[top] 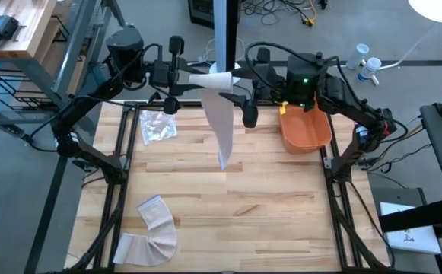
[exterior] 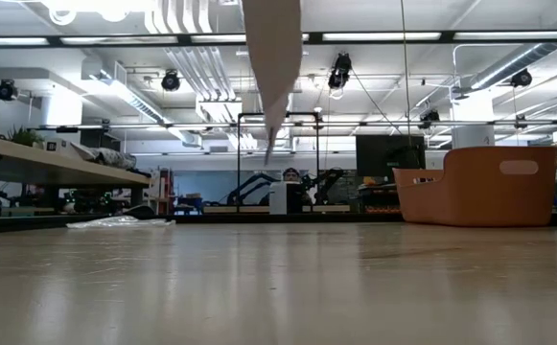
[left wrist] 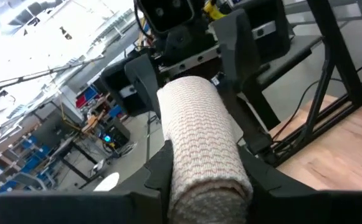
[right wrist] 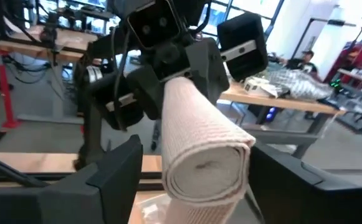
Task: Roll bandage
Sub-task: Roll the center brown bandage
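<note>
Rolling is midway: at top centre of the high view the left gripper point(top: 181, 76) clamps one end of the bandage roll point(top: 214, 80), its unrolled tail point(top: 222, 125) hanging free above the table point(top: 228, 205). The right gripper point(top: 245, 82) meets the roll's other end, fingers spread either side, not pinching. Next calls for closing there and twisting to wind up the tail. I count two bandages, the second point(top: 154, 232) loose at lower left, one orange bin point(top: 306, 129), and one plastic wrapper point(top: 158, 125).
</note>
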`<state>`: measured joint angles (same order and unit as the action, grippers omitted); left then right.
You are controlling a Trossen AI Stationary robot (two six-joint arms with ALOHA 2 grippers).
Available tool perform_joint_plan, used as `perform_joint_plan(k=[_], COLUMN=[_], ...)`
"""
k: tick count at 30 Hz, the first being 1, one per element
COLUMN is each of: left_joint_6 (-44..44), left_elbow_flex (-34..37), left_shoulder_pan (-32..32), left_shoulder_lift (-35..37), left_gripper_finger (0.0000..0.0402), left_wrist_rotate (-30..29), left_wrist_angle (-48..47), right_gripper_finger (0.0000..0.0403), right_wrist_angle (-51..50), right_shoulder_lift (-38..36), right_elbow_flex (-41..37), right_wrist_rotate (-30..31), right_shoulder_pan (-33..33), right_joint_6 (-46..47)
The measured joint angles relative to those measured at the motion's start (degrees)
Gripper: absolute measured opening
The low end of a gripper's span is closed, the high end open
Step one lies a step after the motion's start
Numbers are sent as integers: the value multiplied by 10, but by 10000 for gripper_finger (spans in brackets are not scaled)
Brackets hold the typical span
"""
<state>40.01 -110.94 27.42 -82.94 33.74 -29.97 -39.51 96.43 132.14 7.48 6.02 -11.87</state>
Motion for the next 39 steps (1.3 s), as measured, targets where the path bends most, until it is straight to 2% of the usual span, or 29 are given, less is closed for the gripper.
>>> perform_joint_plan(k=[9,16,20,24,28,39], left_joint_6=[37,81,119,146,156,202], left_elbow_flex=[0,0,0,0,0,0], left_shoulder_pan=[-2,-1,-2,-3,-3,-3], left_shoulder_lift=[4,7,7,6,6,6], left_gripper_finger=[96,102,96,101,103,105], left_wrist_rotate=[1,-4,-4,-3,-4,-22], left_wrist_angle=[1,-4,-6,-7,-11,-15], right_gripper_finger=[214,244,267,279,276,242], right_wrist_angle=[-39,43,54,51,58,23], right_shoulder_lift=[-6,-25,0,27,36,39], right_elbow_flex=[22,28,27,25,26,26], right_wrist_rotate=[-29,-31,-35,-98,-155,-154], right_shoulder_pan=[0,24,41,54,60,61], right_joint_6=[61,163,255,322,375,423])
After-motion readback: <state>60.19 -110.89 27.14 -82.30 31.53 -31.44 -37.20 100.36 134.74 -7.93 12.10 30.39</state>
